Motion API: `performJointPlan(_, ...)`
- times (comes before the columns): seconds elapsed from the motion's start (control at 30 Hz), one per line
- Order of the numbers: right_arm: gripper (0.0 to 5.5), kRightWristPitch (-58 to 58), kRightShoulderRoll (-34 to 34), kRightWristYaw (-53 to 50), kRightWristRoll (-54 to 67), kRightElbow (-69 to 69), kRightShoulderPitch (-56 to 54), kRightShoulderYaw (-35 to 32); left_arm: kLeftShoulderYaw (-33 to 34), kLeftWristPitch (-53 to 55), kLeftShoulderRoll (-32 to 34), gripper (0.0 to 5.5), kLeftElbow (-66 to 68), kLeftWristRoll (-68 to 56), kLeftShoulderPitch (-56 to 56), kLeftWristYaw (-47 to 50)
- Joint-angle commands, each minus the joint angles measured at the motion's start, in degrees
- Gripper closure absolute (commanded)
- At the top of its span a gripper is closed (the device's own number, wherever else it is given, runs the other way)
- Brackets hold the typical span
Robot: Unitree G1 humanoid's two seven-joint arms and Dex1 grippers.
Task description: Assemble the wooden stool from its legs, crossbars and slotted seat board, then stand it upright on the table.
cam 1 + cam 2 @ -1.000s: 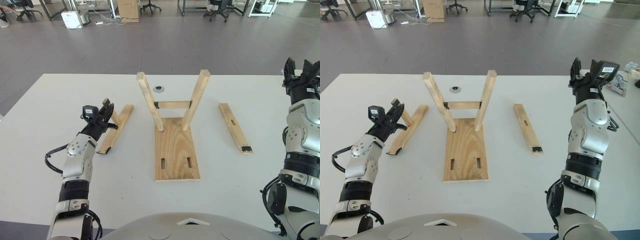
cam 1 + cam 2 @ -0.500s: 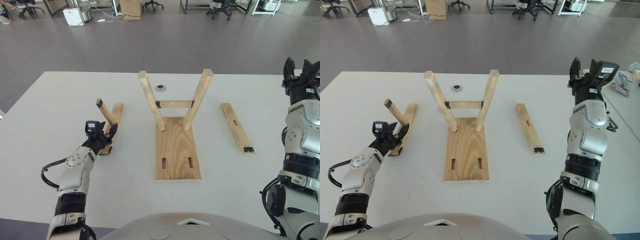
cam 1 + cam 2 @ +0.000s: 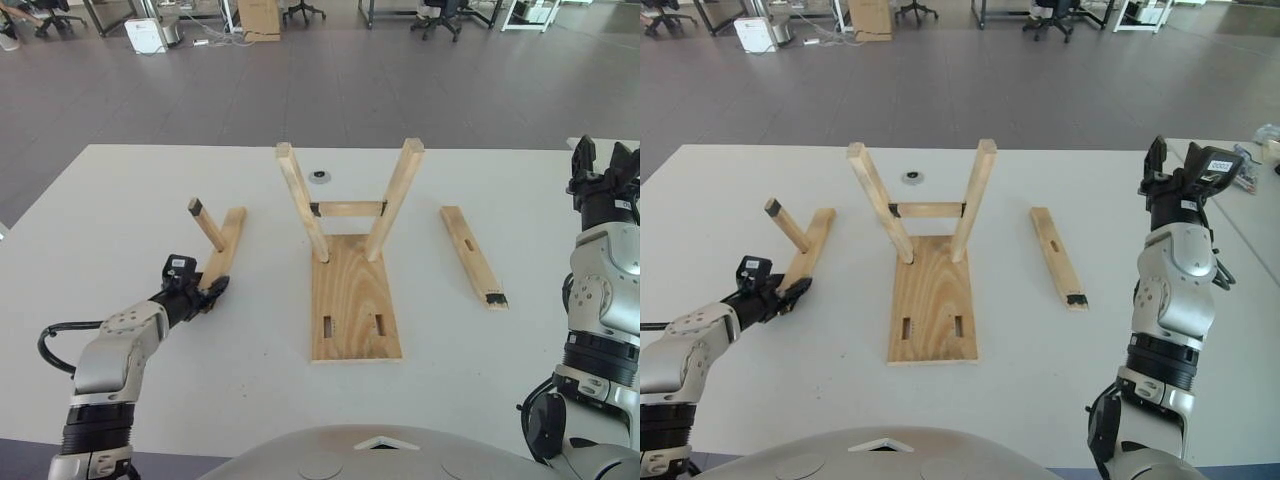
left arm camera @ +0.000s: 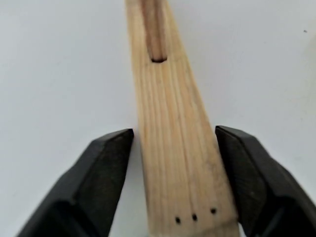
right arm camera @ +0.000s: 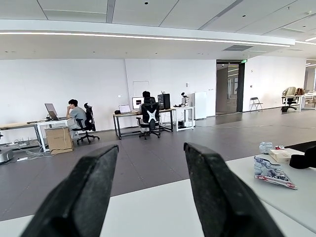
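White table (image 3: 120, 190): leg (image 4: 170, 98) inside tool (image 4: 174, 132) (left)

The left arm reaches forward and low, elbow bent outward, with the left end effector (image 3: 206, 291) slanting down to the table and its fingers (image 4: 106, 168) spread apart. The right arm reaches forward, forearm roughly level, the right end effector (image 3: 1186, 172) pointing forward with fingers (image 5: 89, 192) parted.

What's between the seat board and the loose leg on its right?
Only bare table between the seat board and the loose leg, in both eye views.
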Motion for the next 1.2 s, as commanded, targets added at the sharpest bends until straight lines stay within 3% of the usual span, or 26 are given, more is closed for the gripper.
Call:
performJointPlan(0.03,3.00,0.6,0.3,-0.1,0.2,-0.2,0.6,-0.3,-0.5,1.2,1.3,3.17,1.8,0.0,1.1,-1.9)
performJointPlan(0.13,3.00,0.5,0.4,0.0,0.3,0.3,0.1,-0.2,-0.7,0.7,2.1,3.48,3.0,0.1,-0.5,-2.8)
performJointPlan(0.3,3.00,0.3,0.2,0.2,0.3,0.9,-0.7,-0.1,-2.2,-3.4,5.2,3.48,6.2,3.2,-1.3,-4.7)
performJointPlan(0.37,3.00,0.3,0.1,0.3,0.3,1.1,-1.1,0.0,1.9,-4.2,4.4,3.48,8.1,0.3,-4.8,-5.2)
performJointPlan(0.5,3.00,-0.2,0.2,4.0,2.4,-1.6,-2.2,1.7,14.7,-1.2,1.8,3.48,5.8,-13.5,-22.3,-0.6)
performJointPlan(0.67,3.00,4.4,2.3,11.6,15.5,-12.8,-5.5,5.5,15.8,2.3,1.8,3.48,3.2,-23.3,-44.7,3.7)
performJointPlan(0.77,2.44,13.7,2.2,13.0,30.7,-16.7,-11.3,6.1,11.5,9.9,0.8,3.48,1.9,-31.1,-52.7,1.0)
performJointPlan(0.9,1.71,25.4,2.0,13.5,55.4,-16.8,-19.5,6.4,8.0,17.7,-0.5,3.48,1.2,-39.0,-55.5,-1.0)
performJointPlan(1.13,0.20,39.1,-5.4,18.3,71.8,-8.6,-25.7,8.1,5.4,24.9,-1.4,3.48,-2.4,-50.5,-55.1,-5.0)
performJointPlan(1.2,0.11,41.6,-8.2,21.2,70.9,-5.9,-26.9,8.6,4.7,27.1,0.2,3.48,-3.2,-53.1,-54.3,-7.5)
